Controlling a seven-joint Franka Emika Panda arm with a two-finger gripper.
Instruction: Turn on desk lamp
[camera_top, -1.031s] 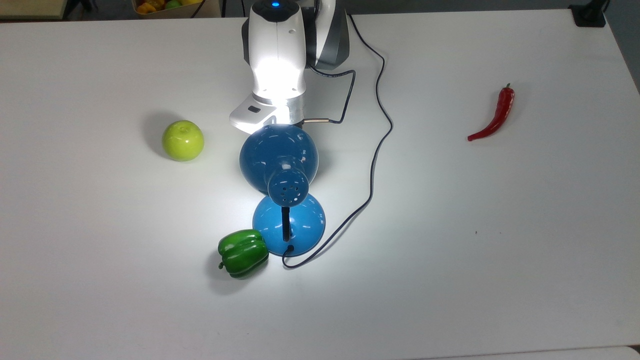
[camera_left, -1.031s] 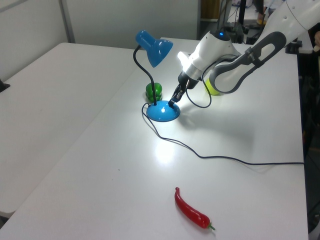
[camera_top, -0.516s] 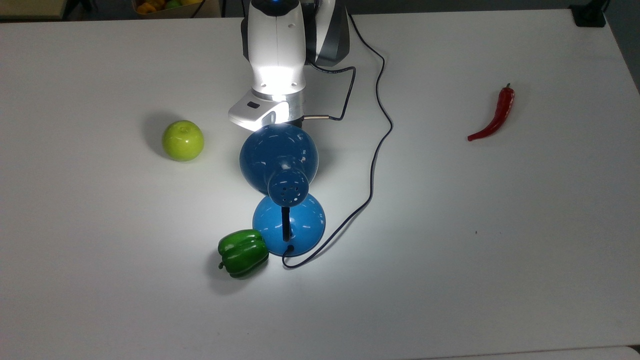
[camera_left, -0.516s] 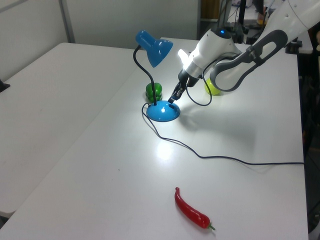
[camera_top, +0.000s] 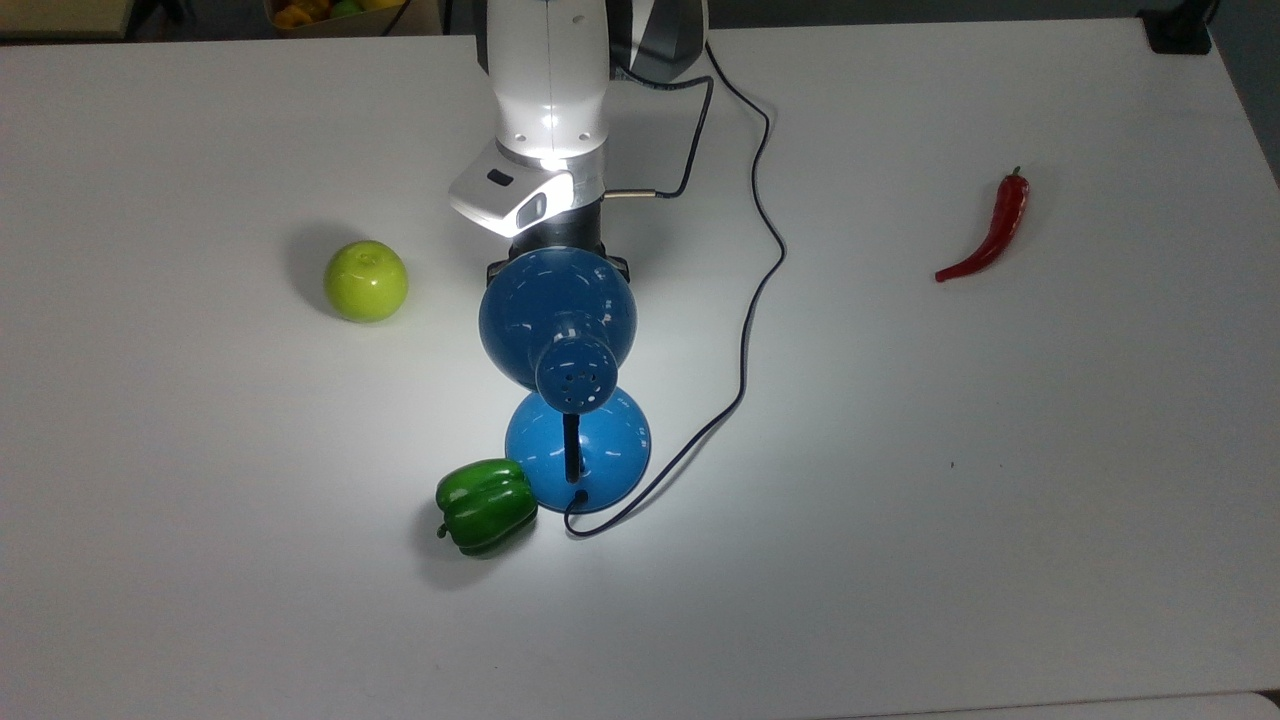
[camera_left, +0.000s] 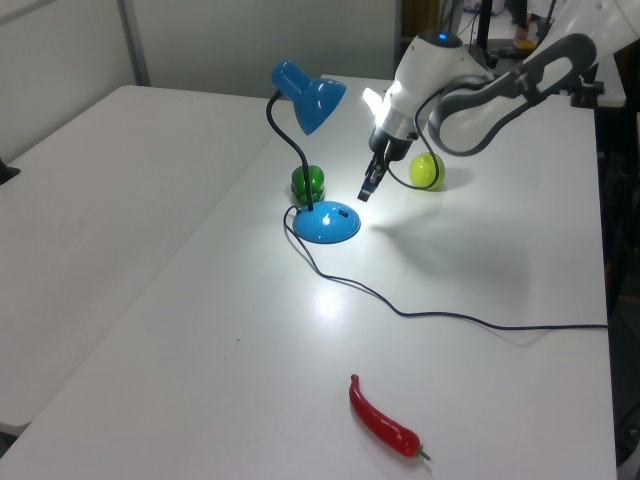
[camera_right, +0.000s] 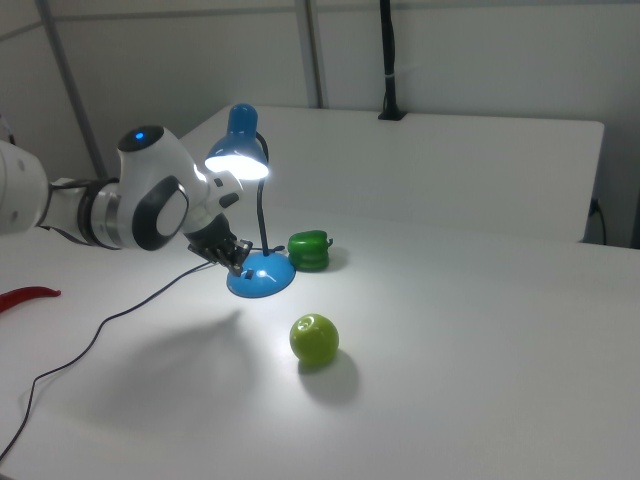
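Light pours out from under the shade of the desk lamp (camera_top: 557, 315), so the lamp looks to be on. You can see the bright glow best in the right view. The lamp stands near the middle of the table (camera_top: 900, 560). Its round blue base (camera_left: 325, 226) sits flat, and there is a small dark switch (camera_left: 340, 212) on top of it.

Your gripper (camera_left: 366, 190) hangs just above that switch and is not touching it. It looks pinched together and is holding nothing.

I think the pressing part is done. Your next move is easy: lift the arm up and away. Go slowly so you don't bump the shade right beside it.

A green pepper (camera_top: 486, 505) touches the base. The thin cord (camera_top: 745, 330) snakes off across the table. A green apple (camera_top: 366, 281) sits near the arm, and a red chili (camera_top: 990, 235) lies well apart.
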